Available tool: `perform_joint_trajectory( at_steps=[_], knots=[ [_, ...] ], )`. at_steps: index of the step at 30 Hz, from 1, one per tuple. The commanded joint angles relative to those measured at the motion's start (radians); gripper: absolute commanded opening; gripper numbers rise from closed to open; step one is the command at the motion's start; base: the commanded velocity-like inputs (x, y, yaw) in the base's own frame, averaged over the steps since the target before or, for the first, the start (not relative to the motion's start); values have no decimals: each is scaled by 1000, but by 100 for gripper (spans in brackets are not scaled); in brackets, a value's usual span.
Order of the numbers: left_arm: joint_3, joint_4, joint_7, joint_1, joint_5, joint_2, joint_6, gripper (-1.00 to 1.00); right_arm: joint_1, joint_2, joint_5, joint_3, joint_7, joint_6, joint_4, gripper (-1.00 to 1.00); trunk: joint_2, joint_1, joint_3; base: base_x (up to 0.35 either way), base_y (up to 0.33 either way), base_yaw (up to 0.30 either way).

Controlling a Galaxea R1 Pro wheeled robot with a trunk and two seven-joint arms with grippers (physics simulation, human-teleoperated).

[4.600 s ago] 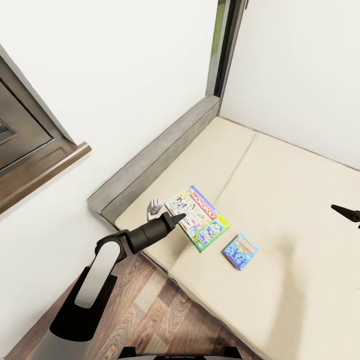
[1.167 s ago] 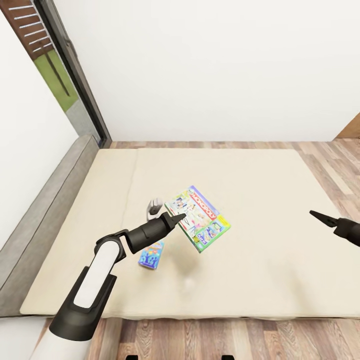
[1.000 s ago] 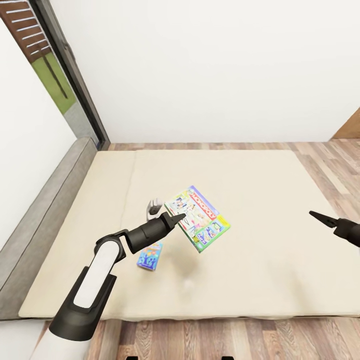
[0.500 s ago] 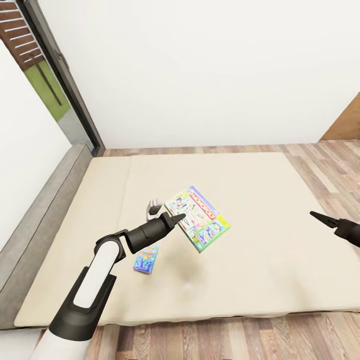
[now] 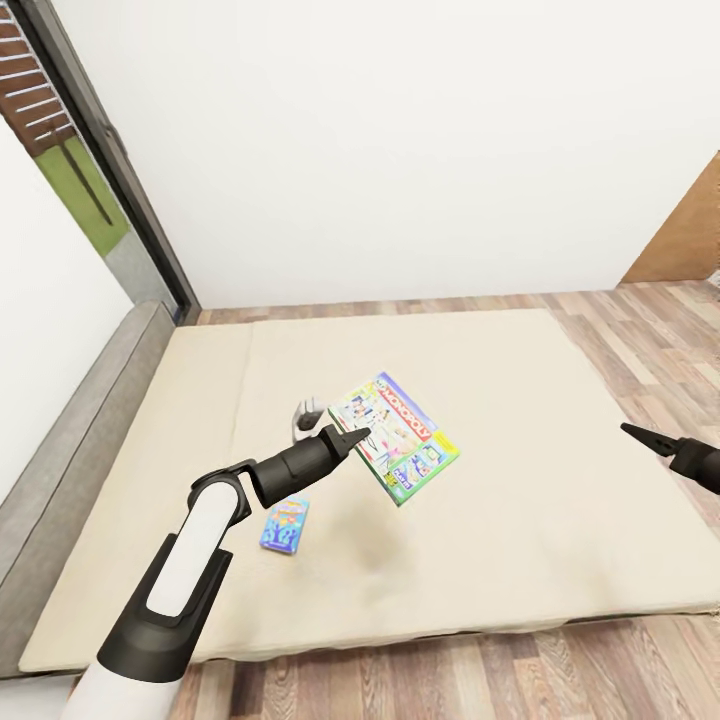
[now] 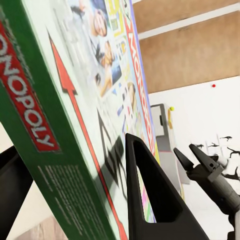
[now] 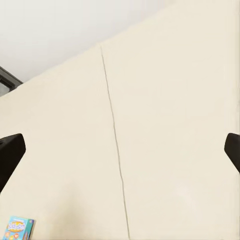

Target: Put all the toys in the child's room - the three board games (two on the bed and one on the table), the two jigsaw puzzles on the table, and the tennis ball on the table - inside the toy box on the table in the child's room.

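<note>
Two board games (image 5: pixel 394 436) (image 5: pixel 285 524) — one bed (image 5: pixel 560 480)

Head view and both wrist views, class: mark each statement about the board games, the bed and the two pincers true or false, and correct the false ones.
1. The left pincer grips the Monopoly box. True.
2. The small blue game box lies on the bed. True.
3. The right pincer holds the blue box. False: its fingers are spread wide and hold nothing.
4. The Monopoly box lies flat on the bed. False: it is lifted and tilted.
5. The bed stands on carpet. False: the floor is wood planks.
</note>
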Motion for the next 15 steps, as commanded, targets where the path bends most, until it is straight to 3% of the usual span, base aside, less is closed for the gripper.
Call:
perform_joint_trajectory(
  at_steps=[1,8,15],
  knots=[
    [1,-1,11,-1,10,0,3,-100,-1,-1,1,-1,2,6,0,100,6,-3,4,0,0,-91],
    [0,-1,11,0,10,0,4,-100,-9,-2,7,1,-11,7,3,100,55,-30,37,0,0,-90],
    [1,-1,11,0,10,0,4,-100,-14,2,9,8,-102,8,10,100,104,-57,70,0,0,-88]
  ],
)
